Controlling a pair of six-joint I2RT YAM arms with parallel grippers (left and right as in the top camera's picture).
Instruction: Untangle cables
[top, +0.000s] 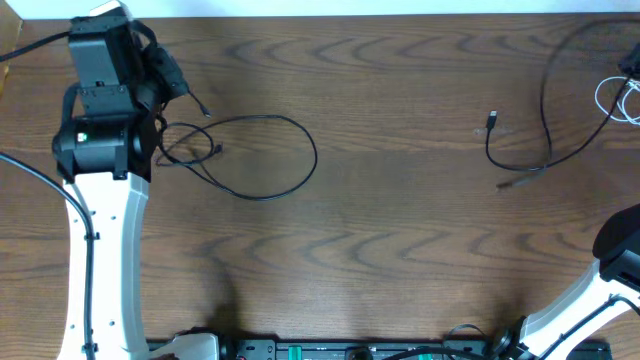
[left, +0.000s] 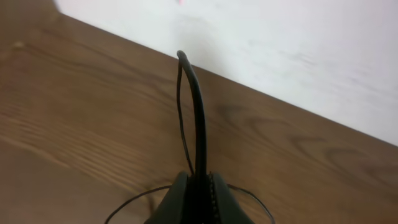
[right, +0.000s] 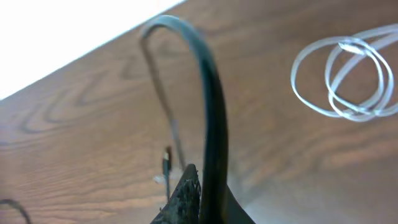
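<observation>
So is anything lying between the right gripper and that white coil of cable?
Nothing visible does: only bare table shows between the right gripper and the white cable. The gripper itself seems shut on a black cable, though.

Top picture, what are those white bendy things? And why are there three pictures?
Those are a robot's left arm and right arm, at a wooden table. The top picture looks down from above; the other two come from little cameras on the wrists. On the table lie a black loop, a second black cable and a white coil. The left pincer pinches the loop, and the right pincer pinches the second black cable.
</observation>
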